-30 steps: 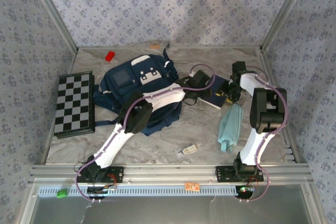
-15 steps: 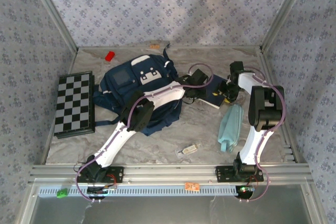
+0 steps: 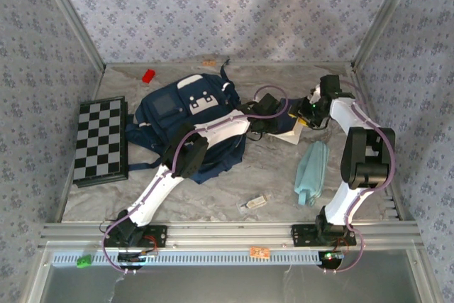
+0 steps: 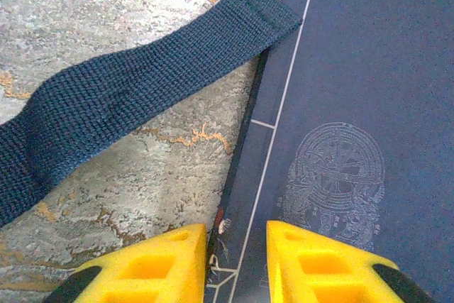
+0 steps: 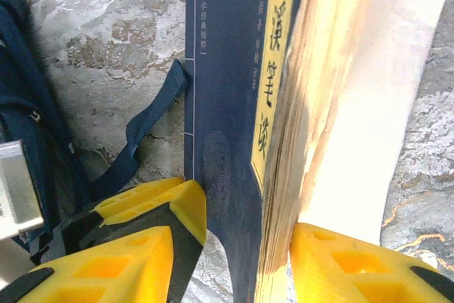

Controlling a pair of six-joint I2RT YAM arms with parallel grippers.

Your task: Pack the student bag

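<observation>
1. The student bag (image 3: 188, 122) lies left of the left gripper (image 4: 236, 246), beneath its arm, not yet loaded.
2. Left gripper's jaws have narrowed to a slim gap astride the book's (image 4: 355, 104) spine edge; no hold confirmed.
3. Right gripper (image 5: 248, 221) has lifted the book partly open, jaws clamping cover and pages; not yet ready for transfer bagward.

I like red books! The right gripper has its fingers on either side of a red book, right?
Not red: the book is navy blue, as the right wrist view shows. The right gripper does have its fingers on either side of it.
</observation>
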